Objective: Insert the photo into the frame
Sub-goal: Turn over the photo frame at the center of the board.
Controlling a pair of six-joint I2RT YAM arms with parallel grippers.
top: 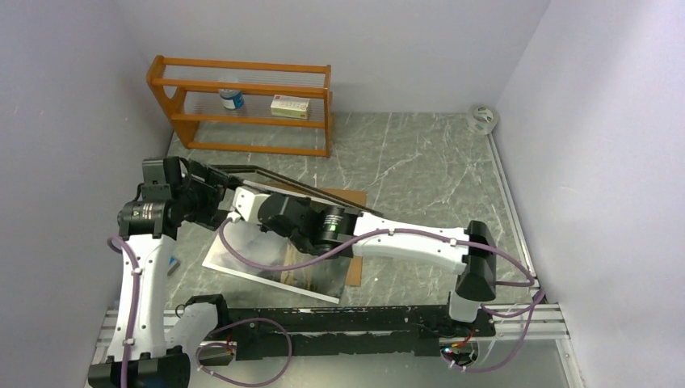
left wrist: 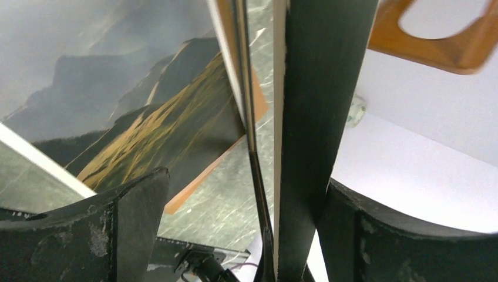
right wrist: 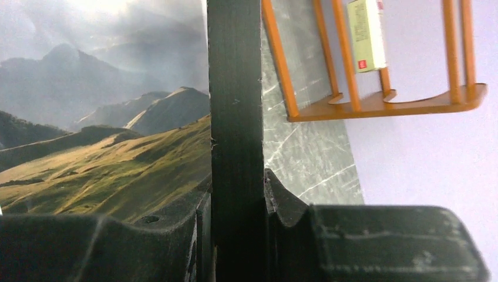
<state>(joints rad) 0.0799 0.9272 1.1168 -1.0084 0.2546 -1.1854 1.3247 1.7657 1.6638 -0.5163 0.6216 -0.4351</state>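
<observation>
Writing: none can be read. The box [right wrist: 365, 35] on the rack [top: 250, 121] carries a red mark and print too small to be made out. A blue label is seen on the jar [top: 232, 99] beside it.
Photo [right wrist: 106, 129]: a thin flat print of grey mountains under cloud and golden-green slopes, edged by a narrow white border. It is laid face up on the bench [top: 420, 162], in the left half toward the near edge.
Frame [right wrist: 235, 117]: a thin rectangle with a matt black, faintly scuffed face. It is held raised on edge above the photo, running from near the left edge toward the middle of the bench.
Right pincer [right wrist: 236, 194]: closed onto a black bar of the frame, with both fingers pressed against it.
Left pincer [left wrist: 249, 182]: spread wide. The frame's bar is lodged against one finger, and a clear gap is left before the other.
Backing board [top: 354, 273]: plain brown and flat, with its edges showing beyond the photo's far and right sides.
Bench surface: grey-green stone pattern, crossed by white veins.
Rack: orange-brown wood with slim rails, set at the far left corner.
Tape roll [top: 483, 119]: a small pale ring at the far right corner, blurred.
Hidden: much of the photo is covered by the right arm in the top view, where the frame is seen only as a narrow dark edge. A thin dark strip beside the bar in the left wrist view cannot be identified.
</observation>
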